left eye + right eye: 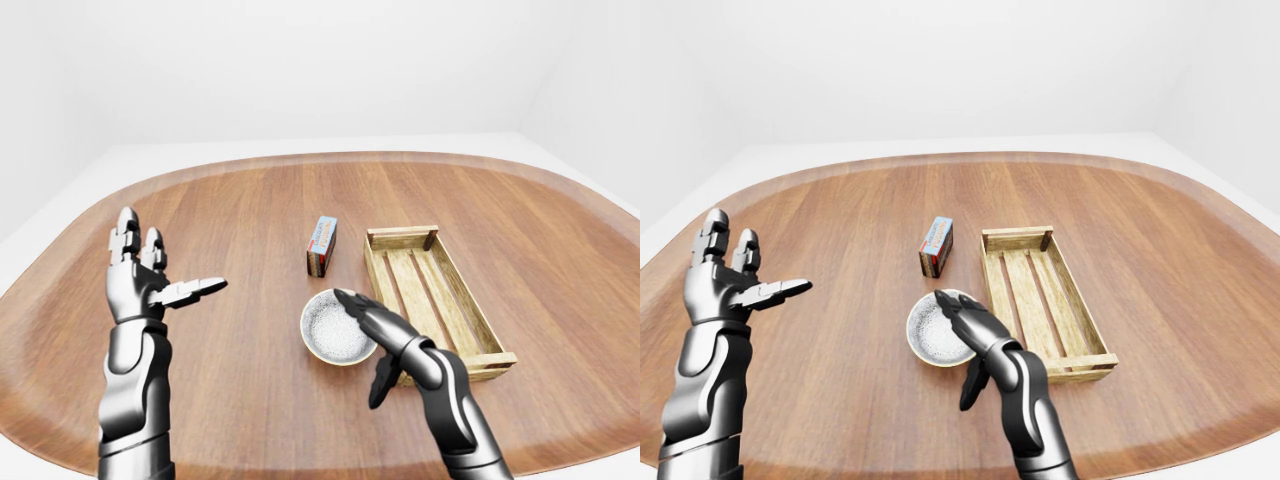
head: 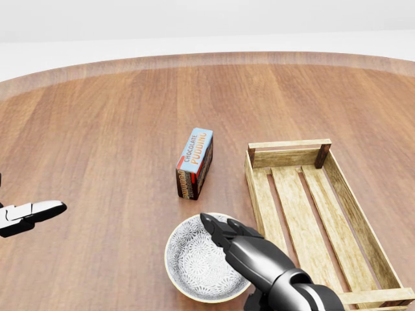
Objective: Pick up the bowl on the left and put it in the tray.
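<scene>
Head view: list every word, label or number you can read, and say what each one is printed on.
"CHOCOLATE PUDDING": on the light blue top face of the pudding box, running along its length.
The print on the box's dark side face is too small and blurred to read.
No text on the bowl, the wooden tray or the table.

One bowl [image 2: 198, 262], one wooden tray [image 2: 311, 214], one pudding box [image 2: 195, 162], one table [image 1: 250, 200].
</scene>
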Controlling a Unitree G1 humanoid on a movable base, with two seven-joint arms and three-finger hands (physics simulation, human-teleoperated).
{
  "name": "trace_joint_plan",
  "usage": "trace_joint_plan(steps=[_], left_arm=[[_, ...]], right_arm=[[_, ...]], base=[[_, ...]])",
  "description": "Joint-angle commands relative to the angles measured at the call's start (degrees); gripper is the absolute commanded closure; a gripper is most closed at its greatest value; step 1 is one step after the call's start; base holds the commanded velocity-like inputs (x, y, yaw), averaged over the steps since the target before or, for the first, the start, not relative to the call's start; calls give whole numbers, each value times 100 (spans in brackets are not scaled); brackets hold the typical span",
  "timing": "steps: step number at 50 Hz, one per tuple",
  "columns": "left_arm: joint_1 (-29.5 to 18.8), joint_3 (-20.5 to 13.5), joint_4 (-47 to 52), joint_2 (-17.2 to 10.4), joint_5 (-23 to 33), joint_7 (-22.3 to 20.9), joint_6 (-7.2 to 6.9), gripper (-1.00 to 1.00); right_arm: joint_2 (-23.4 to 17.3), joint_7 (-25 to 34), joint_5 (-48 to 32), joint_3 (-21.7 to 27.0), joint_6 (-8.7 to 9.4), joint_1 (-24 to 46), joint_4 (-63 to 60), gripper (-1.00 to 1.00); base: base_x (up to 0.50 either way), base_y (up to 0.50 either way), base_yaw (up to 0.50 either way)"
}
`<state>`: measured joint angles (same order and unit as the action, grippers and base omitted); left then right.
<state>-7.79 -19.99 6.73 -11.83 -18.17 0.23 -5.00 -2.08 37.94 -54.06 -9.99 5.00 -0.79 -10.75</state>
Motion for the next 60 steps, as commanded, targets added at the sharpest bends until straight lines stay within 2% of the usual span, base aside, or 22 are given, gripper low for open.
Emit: trace_joint_plan(steps=[1,26,38,60], left_arm=[[40,-7,65,8,6,2,0,-100],[62,-22,52,21,-1,9,0,-100],[48,-50,66,3,-26,20,0,-100],[37,-13,-68,15,-7,16,0,-100]], right_arm=[[2,-31,-29,-42,0,11,134,-100],[-19,-90,-162,39,0,170,713,-100],[-1,74,-326,26,0,302,792,-100],[11,-20,-212,105,0,615,1408,-100]], base=[[0,0,0],[0,0,0],[0,0,0],[0,0,0]])
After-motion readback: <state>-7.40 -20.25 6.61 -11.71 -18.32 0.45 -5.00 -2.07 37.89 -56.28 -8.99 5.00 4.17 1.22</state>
